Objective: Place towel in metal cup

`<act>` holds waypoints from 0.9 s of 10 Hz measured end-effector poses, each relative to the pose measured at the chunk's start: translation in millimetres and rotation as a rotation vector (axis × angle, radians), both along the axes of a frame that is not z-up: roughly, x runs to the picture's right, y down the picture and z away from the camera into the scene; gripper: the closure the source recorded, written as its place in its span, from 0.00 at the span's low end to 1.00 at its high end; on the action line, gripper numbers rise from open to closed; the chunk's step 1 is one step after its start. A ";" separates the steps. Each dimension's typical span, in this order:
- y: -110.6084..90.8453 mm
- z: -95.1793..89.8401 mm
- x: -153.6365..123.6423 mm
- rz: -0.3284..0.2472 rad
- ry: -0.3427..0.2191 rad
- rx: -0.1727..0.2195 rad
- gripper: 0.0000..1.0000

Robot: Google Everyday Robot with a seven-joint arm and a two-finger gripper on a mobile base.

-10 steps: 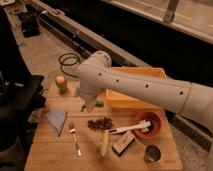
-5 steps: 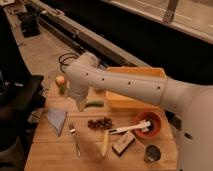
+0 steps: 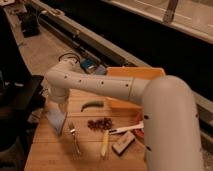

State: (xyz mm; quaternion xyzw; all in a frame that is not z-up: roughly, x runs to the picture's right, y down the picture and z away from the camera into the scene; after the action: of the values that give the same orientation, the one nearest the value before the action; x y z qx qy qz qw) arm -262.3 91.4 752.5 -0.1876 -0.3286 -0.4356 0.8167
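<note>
The towel (image 3: 57, 121) is a pale blue-grey cloth lying at the left edge of the wooden table (image 3: 50, 155), just left of the fork (image 3: 75, 138). My gripper (image 3: 60, 108) hangs from the white arm's (image 3: 100, 85) left end, directly over the towel's upper part. Whether it touches the cloth I cannot tell. The metal cup is hidden behind the big white arm section at the lower right.
On the table are a green pepper (image 3: 93, 105), a dark reddish cluster (image 3: 100, 123), a banana (image 3: 104, 143), a white utensil (image 3: 125, 129) and a small block (image 3: 123, 143). An orange box (image 3: 136, 74) stands behind. Cables (image 3: 70, 57) lie on the floor.
My arm has swung left across the table, and the gripper has come from near the green pepper to right over the towel. The objects have not moved.
</note>
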 end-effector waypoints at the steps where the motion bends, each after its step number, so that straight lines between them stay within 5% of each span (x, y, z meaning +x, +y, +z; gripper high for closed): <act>1: 6.1 7.3 -10.9 -0.006 -0.029 -0.018 0.35; 3: 18.5 18.2 -29.3 -0.004 -0.067 -0.054 0.35; 9: 19.3 22.6 -28.2 0.002 -0.064 -0.071 0.35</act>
State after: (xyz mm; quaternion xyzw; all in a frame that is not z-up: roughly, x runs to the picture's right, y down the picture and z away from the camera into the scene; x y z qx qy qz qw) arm -290.5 110.7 775.0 -0.2021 -0.3700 -0.4284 0.7992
